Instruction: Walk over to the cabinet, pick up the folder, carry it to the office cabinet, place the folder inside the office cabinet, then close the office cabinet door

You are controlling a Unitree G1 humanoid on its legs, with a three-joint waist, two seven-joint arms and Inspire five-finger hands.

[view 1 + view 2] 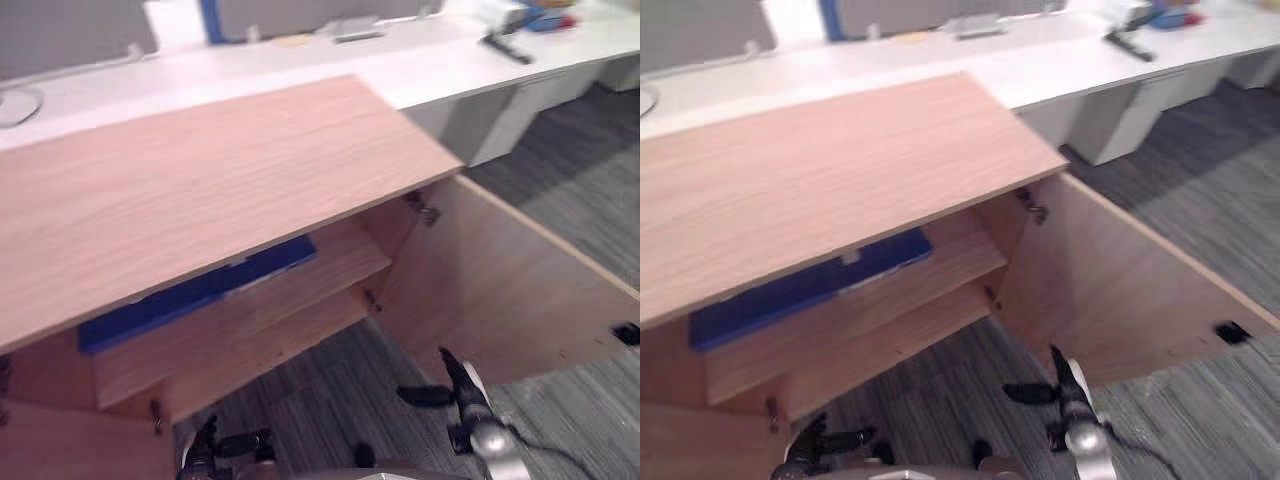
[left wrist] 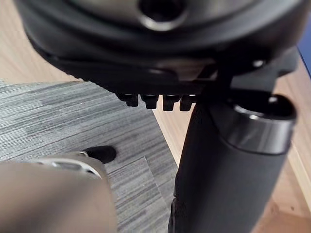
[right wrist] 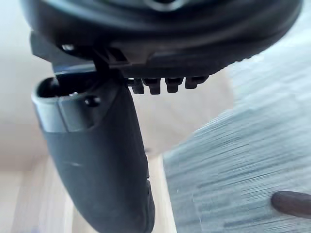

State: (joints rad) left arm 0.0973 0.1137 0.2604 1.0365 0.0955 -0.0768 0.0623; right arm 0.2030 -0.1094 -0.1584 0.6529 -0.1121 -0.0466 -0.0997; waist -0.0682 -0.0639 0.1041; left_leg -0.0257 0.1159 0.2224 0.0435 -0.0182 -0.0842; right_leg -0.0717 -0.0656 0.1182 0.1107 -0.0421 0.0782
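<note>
A blue folder (image 1: 190,295) lies flat on the upper shelf inside the wooden office cabinet (image 1: 200,180), partly hidden under the cabinet's top. The cabinet's right door (image 1: 520,300) stands wide open, swung out over the carpet. My right hand (image 1: 455,385) hangs low in front of that door, fingers straight and thumb spread, holding nothing; its thumb (image 3: 97,160) shows against the carpet. Low before the cabinet's left half is my left hand (image 1: 220,445), open and empty, with its thumb (image 2: 228,170) near the lower shelf edge.
A long white desk (image 1: 420,60) runs behind the cabinet with small items on it. Grey carpet (image 1: 560,200) lies to the right and in front. The left door's edge (image 1: 60,440) shows at the lower left. A black catch (image 1: 627,333) sits on the right door.
</note>
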